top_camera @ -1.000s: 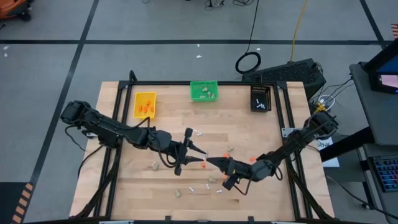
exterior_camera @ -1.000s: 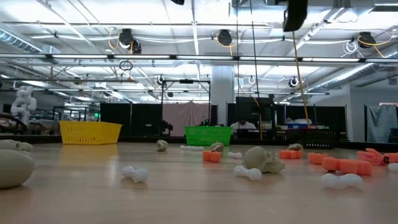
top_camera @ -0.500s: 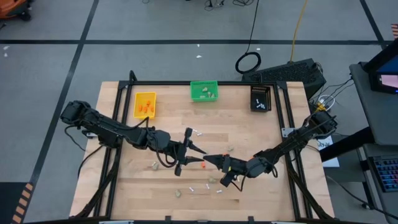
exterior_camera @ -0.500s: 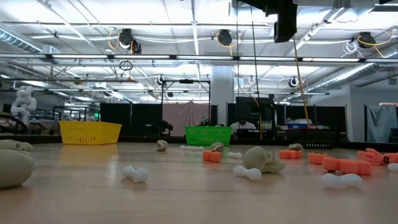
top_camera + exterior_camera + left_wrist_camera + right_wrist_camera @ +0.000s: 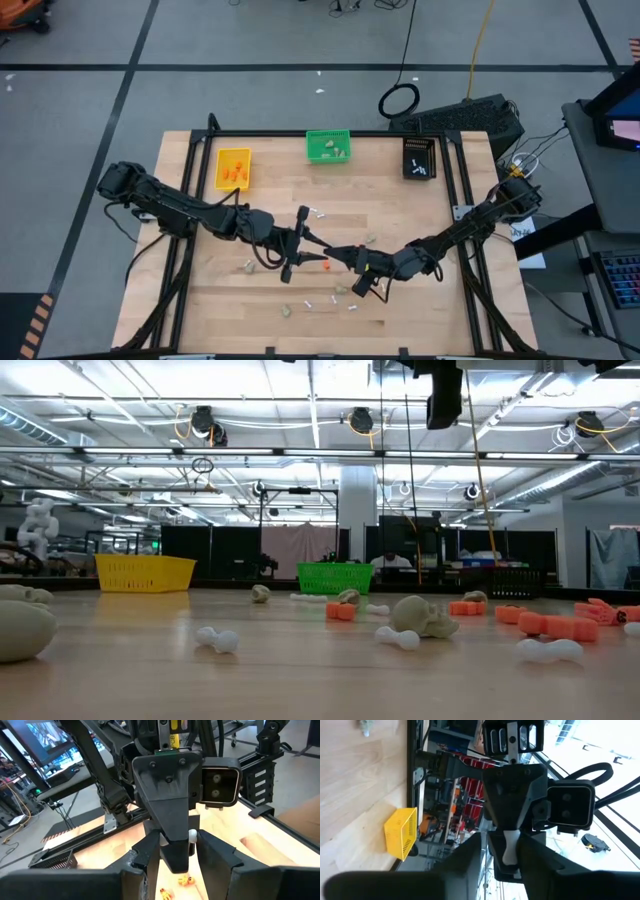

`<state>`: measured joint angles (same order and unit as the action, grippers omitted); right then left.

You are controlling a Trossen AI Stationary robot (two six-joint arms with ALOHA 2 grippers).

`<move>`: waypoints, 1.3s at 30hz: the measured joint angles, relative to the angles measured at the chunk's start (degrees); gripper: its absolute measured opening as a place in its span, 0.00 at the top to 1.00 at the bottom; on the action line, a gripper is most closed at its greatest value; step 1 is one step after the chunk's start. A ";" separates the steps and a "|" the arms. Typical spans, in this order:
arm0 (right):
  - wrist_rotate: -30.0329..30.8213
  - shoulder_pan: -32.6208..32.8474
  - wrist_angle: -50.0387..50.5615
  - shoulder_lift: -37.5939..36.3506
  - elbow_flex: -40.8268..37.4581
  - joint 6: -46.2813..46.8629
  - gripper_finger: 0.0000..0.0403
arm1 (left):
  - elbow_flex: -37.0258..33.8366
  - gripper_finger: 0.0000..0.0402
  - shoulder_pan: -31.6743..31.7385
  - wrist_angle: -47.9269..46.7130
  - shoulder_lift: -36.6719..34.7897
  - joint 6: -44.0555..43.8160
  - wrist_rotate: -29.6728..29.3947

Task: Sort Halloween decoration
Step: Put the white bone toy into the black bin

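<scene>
Yellow bin [image 5: 233, 168], green bin [image 5: 328, 146], black bin [image 5: 419, 157] along table [image 5: 400, 320] far edge.

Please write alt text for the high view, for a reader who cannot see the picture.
Seen from above, two dark robot arms meet at the middle of a wooden table, the left gripper and right gripper tip to tip. Tiny orange, beige and white pieces lie scattered around them; a yellow bin, a green bin and a black bin stand along the far edge.
</scene>
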<state>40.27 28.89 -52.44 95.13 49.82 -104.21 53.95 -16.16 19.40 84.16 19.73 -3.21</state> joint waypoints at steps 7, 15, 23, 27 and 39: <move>0.02 -0.09 -0.14 0.00 0.04 0.00 0.89 | -0.02 0.71 0.00 -0.41 0.00 0.00 -0.01; 0.00 -0.09 0.03 0.00 0.04 0.14 0.99 | -0.02 0.68 0.00 -0.56 0.00 -2.95 -0.06; 0.23 -0.09 0.48 0.00 0.04 5.78 0.99 | -0.02 0.31 0.00 -0.35 -0.46 -8.01 0.25; 4.96 -0.09 3.34 0.00 0.02 14.71 1.00 | -0.02 0.15 0.23 -4.42 -2.93 -13.43 -1.84; 18.01 -3.75 43.93 -8.33 0.00 60.05 1.00 | -2.74 0.21 0.27 -15.89 -4.48 -24.34 -12.11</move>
<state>58.28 25.13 -8.51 86.80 49.82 -44.16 51.21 -15.89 3.50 79.68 -4.61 -15.32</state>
